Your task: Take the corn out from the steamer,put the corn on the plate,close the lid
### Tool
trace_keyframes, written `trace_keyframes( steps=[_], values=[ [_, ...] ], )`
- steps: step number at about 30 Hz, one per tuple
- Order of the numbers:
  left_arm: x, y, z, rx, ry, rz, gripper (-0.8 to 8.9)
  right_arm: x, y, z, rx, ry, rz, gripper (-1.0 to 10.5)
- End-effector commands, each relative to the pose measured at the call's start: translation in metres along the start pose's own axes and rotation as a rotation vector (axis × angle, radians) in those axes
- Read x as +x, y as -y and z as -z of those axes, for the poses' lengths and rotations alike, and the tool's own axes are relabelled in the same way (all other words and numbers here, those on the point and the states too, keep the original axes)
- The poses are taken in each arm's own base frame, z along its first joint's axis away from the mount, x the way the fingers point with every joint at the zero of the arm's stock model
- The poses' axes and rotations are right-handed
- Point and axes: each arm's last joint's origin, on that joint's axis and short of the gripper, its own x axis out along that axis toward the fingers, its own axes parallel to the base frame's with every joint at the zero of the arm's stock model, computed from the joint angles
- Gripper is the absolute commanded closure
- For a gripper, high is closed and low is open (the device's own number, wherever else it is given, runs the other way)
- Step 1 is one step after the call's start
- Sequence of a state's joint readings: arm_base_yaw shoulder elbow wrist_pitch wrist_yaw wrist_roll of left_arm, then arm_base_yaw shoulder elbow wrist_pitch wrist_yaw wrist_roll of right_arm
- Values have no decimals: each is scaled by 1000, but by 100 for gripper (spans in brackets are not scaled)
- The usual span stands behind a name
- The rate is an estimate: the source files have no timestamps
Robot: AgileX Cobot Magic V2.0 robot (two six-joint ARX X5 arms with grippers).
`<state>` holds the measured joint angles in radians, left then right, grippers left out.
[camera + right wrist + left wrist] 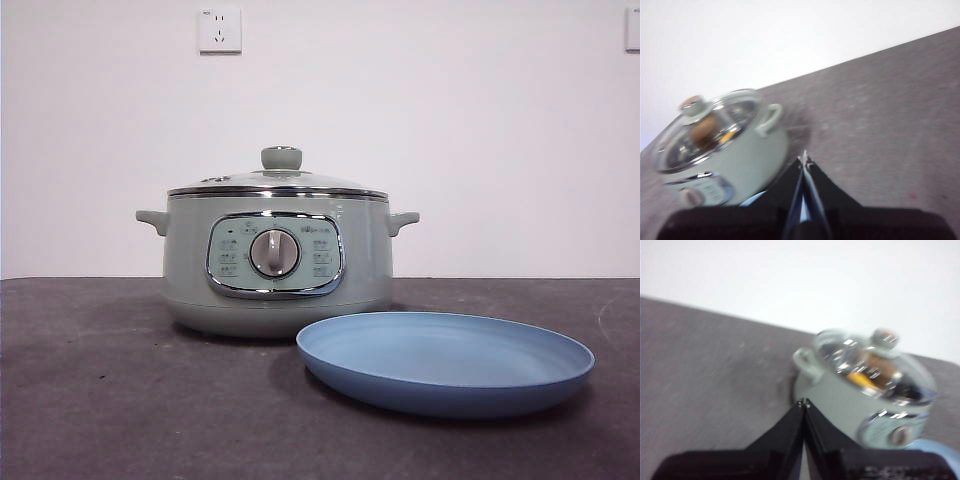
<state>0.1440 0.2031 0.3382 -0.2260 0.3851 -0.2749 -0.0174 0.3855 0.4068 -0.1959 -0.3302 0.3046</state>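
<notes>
Yellow-orange corn [860, 378] is sitting inside the lidded sage-green steamer [278, 270] beside the empty blue plate [445, 362], both grippers [803, 402] [804, 159] waiting clenched, risking the glass lid [280, 181] slipping when lifted by its small knob.

Each tool [804, 402] [804, 159] has two black, wedge-shaped jaws tapering to points.

Sage-green steamer [277, 290] with chrome-rimmed glass lid [278, 183], yellow-orange corn [860, 379], light-blue plate [445, 363], dark grey table [100, 400]
</notes>
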Motion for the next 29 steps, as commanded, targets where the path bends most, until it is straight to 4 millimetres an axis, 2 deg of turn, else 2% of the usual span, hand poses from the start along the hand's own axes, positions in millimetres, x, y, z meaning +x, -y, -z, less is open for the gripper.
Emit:
trace_keyframes(
  steps=[1, 7, 13, 19, 25, 29],
  values=[
    [3, 7, -21, 11, -35, 58, 821, 8, -8, -25, -56, -57, -59, 958],
    [18, 16, -63, 43, -160, 178, 821, 26, -23, -74, -137, -186, -135, 958],
    [36, 20, -94, 68, -277, 262, 821, 38, -39, -103, -222, -355, -178, 958],
    [40, 29, -108, 82, -376, 340, 821, 36, -55, -110, -224, -507, -349, 958],
    [33, 41, -116, 125, -404, 408, 821, 33, -63, -106, -259, -560, -396, 958],
    [34, 41, -116, 125, -407, 413, 821, 33, -64, -106, -260, -562, -400, 954]
  ],
)
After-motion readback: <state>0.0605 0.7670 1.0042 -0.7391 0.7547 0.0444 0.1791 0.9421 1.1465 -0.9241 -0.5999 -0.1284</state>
